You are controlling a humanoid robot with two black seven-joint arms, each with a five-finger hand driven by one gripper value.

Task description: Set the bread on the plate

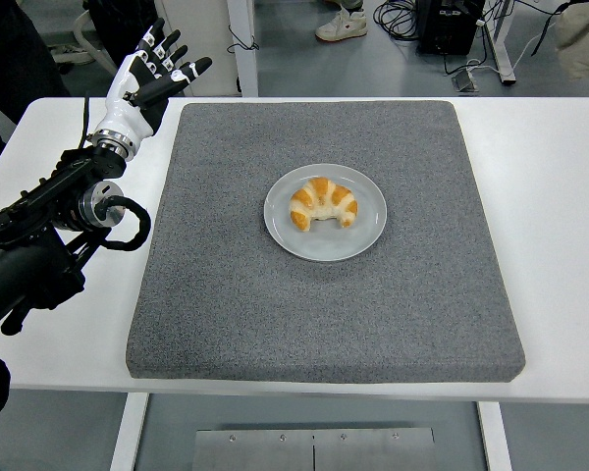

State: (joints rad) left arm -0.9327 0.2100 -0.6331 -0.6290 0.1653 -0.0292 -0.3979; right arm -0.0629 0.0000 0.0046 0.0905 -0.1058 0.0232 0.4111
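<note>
A golden croissant-shaped bread [323, 203] lies on a round grey plate [362, 235] in the middle of the dark grey mat [324, 324]. My left hand [149, 77] is up at the table's far left corner, well away from the plate, with its fingers spread and nothing in them. The black left arm [49, 231] runs back from it along the left edge. My right arm does not show.
The mat covers most of the white table [560, 226]. Beyond the far edge are a person's shoes [344, 22], cables and a black box [450, 25] on the floor.
</note>
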